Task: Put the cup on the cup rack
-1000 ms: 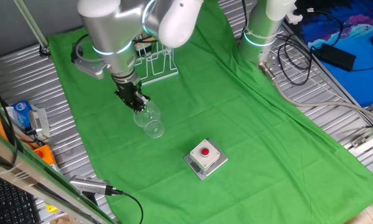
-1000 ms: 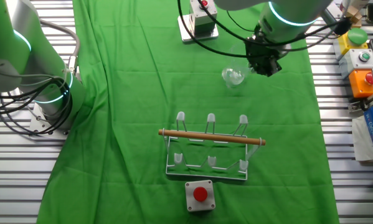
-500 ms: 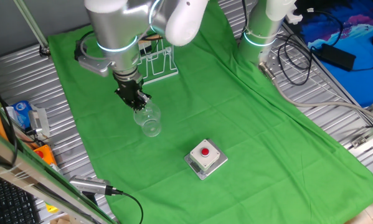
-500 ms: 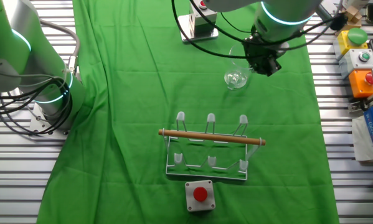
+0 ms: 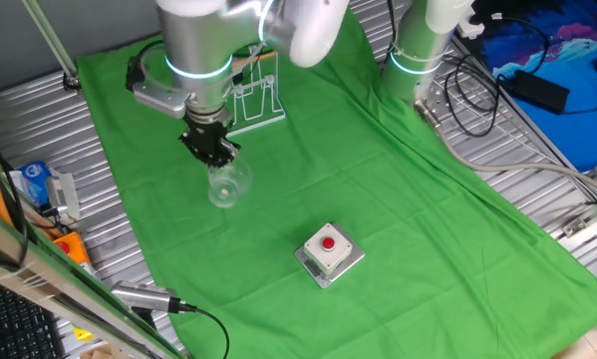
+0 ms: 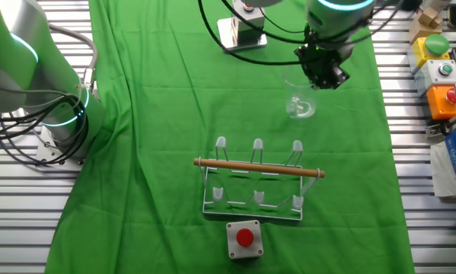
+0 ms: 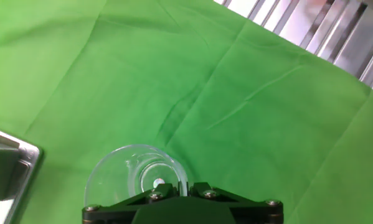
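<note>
The cup [image 5: 224,185] is clear glass and hangs just below my gripper [image 5: 214,154], which is shut on its rim. In the other fixed view the cup [image 6: 300,106] is a little beyond the right end of the cup rack [image 6: 258,180], with the gripper [image 6: 321,73] above it. The rack [image 5: 254,100], white wire with a wooden top bar, stands on the green cloth behind the arm. Seen from the hand, the cup [image 7: 136,178] shows its round mouth and base, and the gripper [image 7: 182,189] pinches its right wall. I cannot tell whether the cup touches the cloth.
A box with a red button [image 5: 328,249] sits on the cloth toward the front; in the other fixed view this kind of box [image 6: 244,237] lies just before the rack. A second box [image 6: 240,30] is at the far edge. A metal box corner [image 7: 5,174] shows at the hand view's left.
The gripper has moved the cup only a little; the arm has swung with it. The rack and boxes have not moved.
</note>
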`<act>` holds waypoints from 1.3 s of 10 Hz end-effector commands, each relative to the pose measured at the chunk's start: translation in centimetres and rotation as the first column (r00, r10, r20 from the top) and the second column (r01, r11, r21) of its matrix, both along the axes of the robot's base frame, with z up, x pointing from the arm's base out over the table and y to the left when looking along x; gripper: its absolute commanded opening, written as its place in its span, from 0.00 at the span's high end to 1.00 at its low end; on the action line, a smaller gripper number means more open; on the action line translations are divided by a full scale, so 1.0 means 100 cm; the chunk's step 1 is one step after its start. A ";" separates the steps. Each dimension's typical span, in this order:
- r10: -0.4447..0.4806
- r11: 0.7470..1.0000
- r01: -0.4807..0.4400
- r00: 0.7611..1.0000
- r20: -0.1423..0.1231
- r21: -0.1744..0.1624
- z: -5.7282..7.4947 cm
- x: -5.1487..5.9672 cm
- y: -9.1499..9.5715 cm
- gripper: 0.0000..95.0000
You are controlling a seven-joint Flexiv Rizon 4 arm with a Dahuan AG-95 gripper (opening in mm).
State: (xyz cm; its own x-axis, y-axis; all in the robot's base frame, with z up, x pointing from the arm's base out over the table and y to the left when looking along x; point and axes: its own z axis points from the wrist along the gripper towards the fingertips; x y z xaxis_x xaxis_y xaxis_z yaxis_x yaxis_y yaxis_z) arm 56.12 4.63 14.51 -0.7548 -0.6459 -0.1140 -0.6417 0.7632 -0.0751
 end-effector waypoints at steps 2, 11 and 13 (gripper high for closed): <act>0.040 0.998 -0.034 0.992 0.117 -0.058 0.014 0.004 -0.011 1.00; 0.044 0.998 -0.038 0.993 0.110 -0.055 0.013 0.004 -0.012 1.00; 0.070 0.996 -0.061 0.986 0.152 -0.065 0.013 0.004 -0.012 1.00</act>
State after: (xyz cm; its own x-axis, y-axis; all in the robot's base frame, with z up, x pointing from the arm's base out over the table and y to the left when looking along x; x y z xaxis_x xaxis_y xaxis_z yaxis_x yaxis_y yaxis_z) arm 56.47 3.48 15.67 -0.6976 -0.6975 -0.1637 -0.6693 0.7160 -0.1986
